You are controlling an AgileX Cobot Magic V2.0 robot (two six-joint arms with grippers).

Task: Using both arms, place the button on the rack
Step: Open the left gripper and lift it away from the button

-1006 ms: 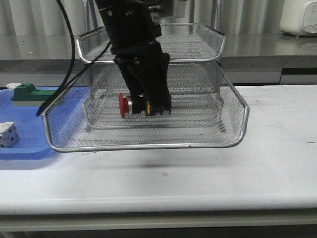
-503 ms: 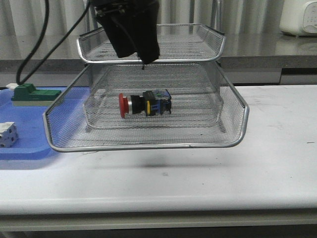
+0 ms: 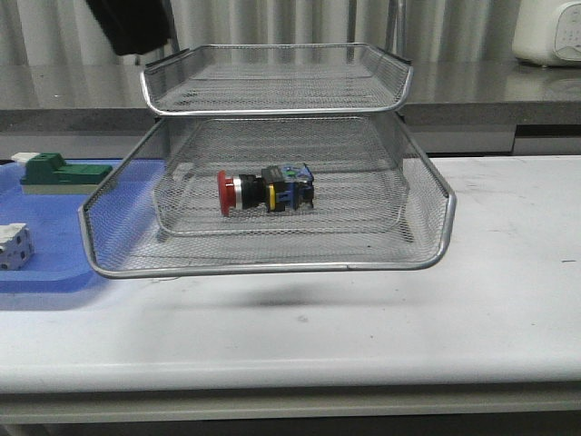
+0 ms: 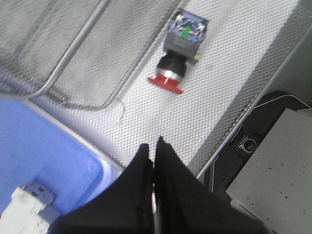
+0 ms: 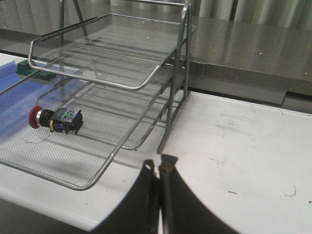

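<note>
even, diffuse overhead light; the rack (image 3: 272, 263) throws a soft faint shadow on the white table (image 3: 408, 336). front view sharp. left wrist view blurred by motion, the gripper (image 4: 154, 146) fingers soft, dark, near silhouettes.

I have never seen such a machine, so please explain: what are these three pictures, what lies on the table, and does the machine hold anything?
This is a robot with two black arms, each ending in a gripper. One picture looks forward over the white table. The other two come from cameras on the wrists, so you see the left gripper and the right gripper at the bottom edge. Both are shut and hold nothing. On the table stands a silver wire-mesh rack with stacked trays. A red push button lies on its side in the lowest, frontmost tray, untouched. To the left lies a blue tray holding a green-and-white block and a white block.
</note>
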